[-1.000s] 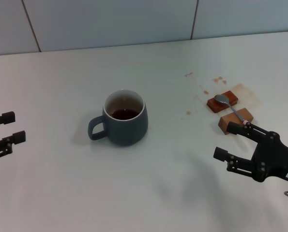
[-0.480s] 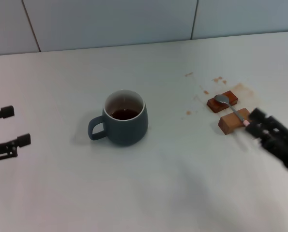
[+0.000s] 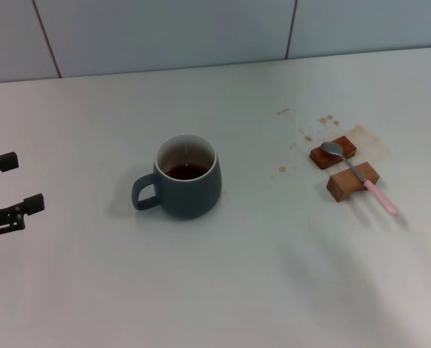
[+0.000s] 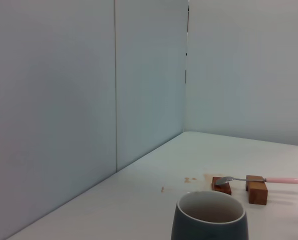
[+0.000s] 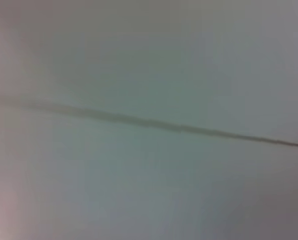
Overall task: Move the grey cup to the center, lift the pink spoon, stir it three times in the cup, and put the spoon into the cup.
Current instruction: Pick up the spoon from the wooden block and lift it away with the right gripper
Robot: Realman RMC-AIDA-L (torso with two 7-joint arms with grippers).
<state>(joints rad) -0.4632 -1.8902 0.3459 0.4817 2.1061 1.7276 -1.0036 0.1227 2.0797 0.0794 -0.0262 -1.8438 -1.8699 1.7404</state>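
The grey cup (image 3: 187,179) stands upright near the middle of the white table, handle toward my left, with dark brown liquid inside. Its rim also shows in the left wrist view (image 4: 211,219). The pink spoon (image 3: 358,174) lies at the right across two brown blocks, silver bowl on the far block and pink handle pointing toward me. It also shows in the left wrist view (image 4: 259,180). My left gripper (image 3: 12,185) is open and empty at the table's left edge, well apart from the cup. My right gripper is out of view.
Two brown blocks (image 3: 352,180) carry the spoon, with brown stains (image 3: 306,136) on the table around them. A tiled wall (image 3: 201,32) runs along the back. The right wrist view shows only a blurred pale surface with a seam (image 5: 154,124).
My right gripper, which was by the spoon's handle, has pulled away to the right and left the view. The spoon stays on the blocks. The left gripper has barely shifted.
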